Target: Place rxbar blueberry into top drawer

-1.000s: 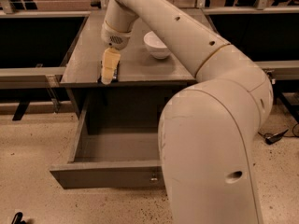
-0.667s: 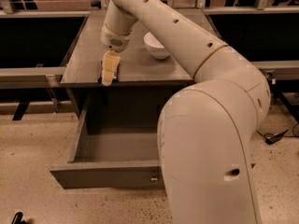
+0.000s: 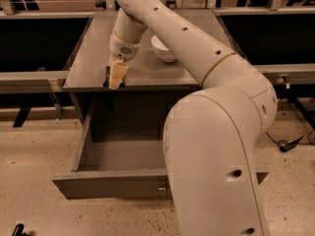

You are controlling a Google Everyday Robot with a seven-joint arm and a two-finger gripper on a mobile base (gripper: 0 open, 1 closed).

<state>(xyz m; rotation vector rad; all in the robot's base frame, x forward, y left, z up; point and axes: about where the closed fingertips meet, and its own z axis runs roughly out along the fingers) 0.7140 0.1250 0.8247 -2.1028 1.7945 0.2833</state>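
Note:
My gripper (image 3: 114,77) hangs from the arm over the front edge of the grey table (image 3: 88,58), above the open top drawer (image 3: 106,183). Its pale fingers (image 3: 118,74) point down. A thin dark strip, the rxbar blueberry (image 3: 107,76), shows edge-on against the left side of the fingers and is not yet held. The drawer is pulled out towards me; its grey inside shows nothing in it, and its right part is hidden behind my arm. A small metal knob (image 3: 161,186) sits on the front panel.
A white bowl (image 3: 162,48) stands on the table behind the gripper to the right. My large white arm (image 3: 216,146) fills the right foreground. Dark benches flank the table on both sides. The speckled floor lies in front.
The gripper has shifted very slightly down and towards the table's front edge. The drawer and the bowl have not moved.

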